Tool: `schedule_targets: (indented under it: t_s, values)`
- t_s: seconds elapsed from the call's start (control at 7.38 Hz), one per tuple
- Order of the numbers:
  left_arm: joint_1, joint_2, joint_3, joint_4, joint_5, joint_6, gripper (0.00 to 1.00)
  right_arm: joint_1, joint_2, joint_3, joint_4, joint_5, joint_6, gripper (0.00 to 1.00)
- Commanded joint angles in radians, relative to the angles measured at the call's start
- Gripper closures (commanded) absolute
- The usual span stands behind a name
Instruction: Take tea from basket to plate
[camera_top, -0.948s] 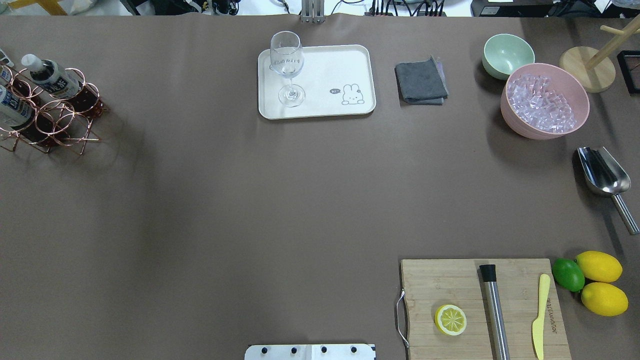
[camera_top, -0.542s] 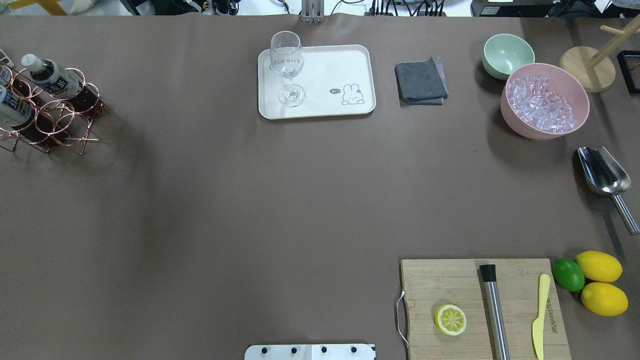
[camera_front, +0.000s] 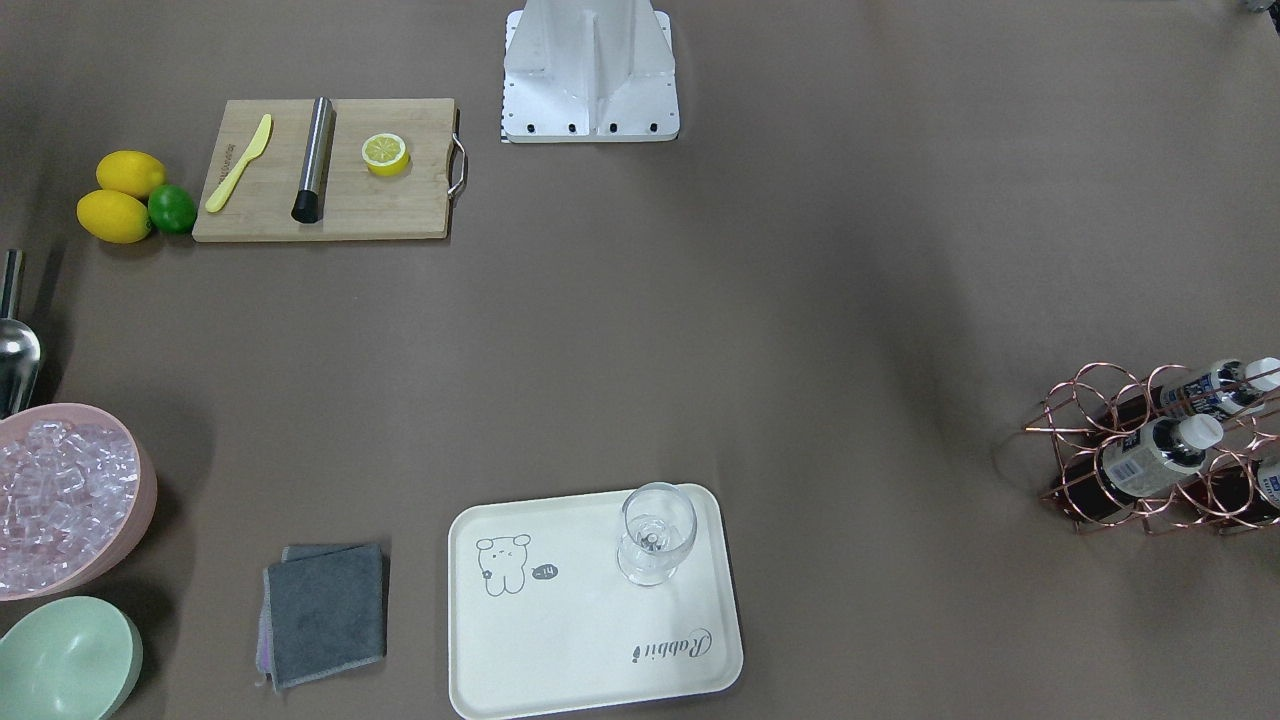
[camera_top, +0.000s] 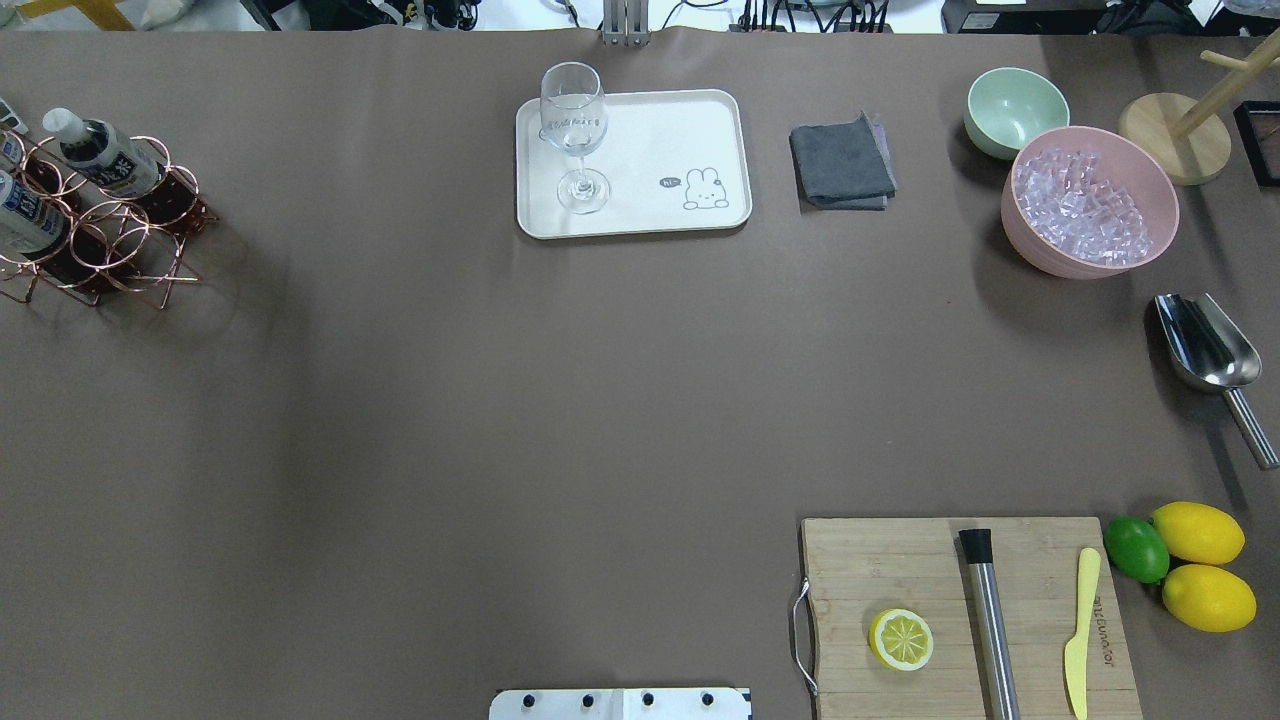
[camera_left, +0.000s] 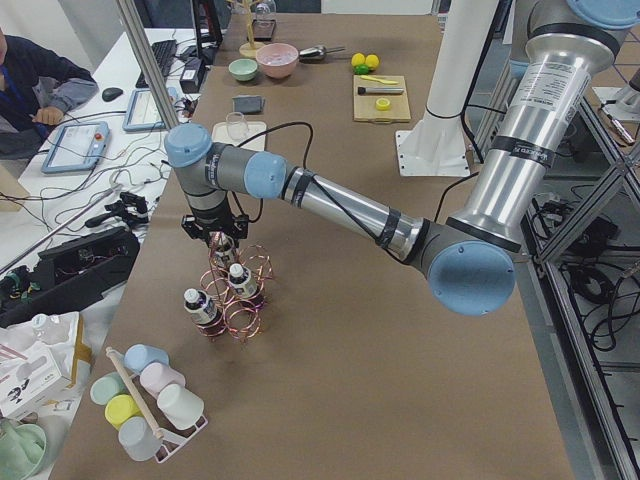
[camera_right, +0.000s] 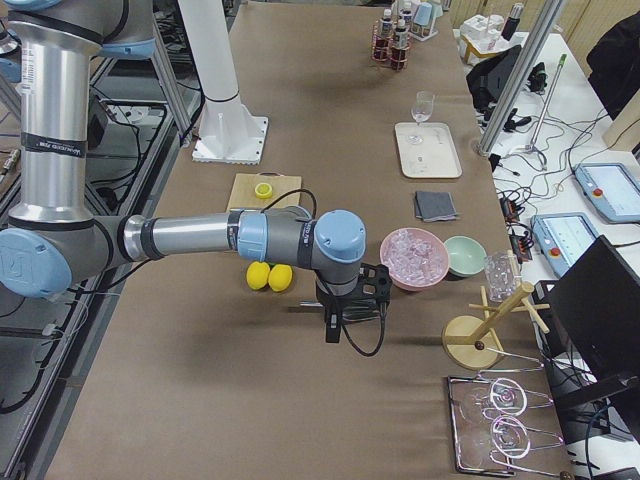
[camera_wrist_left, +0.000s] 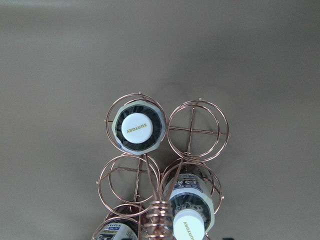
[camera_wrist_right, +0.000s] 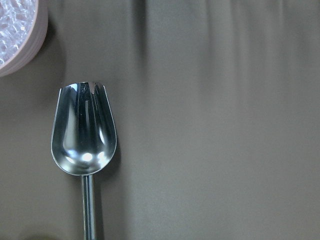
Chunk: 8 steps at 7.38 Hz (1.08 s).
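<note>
The left gripper (camera_left: 222, 243), partly open, closing or not I cannot tell, hangs over the basket (camera_wrist_left: 192, 131) at the table's left end; nothing has moved, the tea (camera_wrist_left: 136, 127) still in its ring, so its trip to the far plate (camera_top: 690, 130) hasn't begun.

Rose-gold basket (camera_top: 104, 224), cream plate (camera_top: 660, 130)

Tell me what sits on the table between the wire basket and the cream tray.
Nothing: only bare brown table cover between basket and tray, as the overhead view shows.
</note>
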Motion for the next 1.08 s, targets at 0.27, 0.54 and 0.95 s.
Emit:
schedule_targets:
  t_s: [0.27,0.54,0.95]
  values:
    - [-0.005,0.006,-0.019,-0.002,0.002,0.005,1.0,-0.003,0.023,-0.011,0.0,-0.002,0.0,0.0]
    - [-0.011,0.001,-0.027,0.004,0.008,0.004,1.0,-0.024,0.032,-0.012,0.0,-0.006,0.008,0.0]
    - [-0.04,-0.024,-0.046,0.059,0.008,0.002,1.0,-0.023,0.036,0.0,-0.001,-0.006,0.008,0.0]
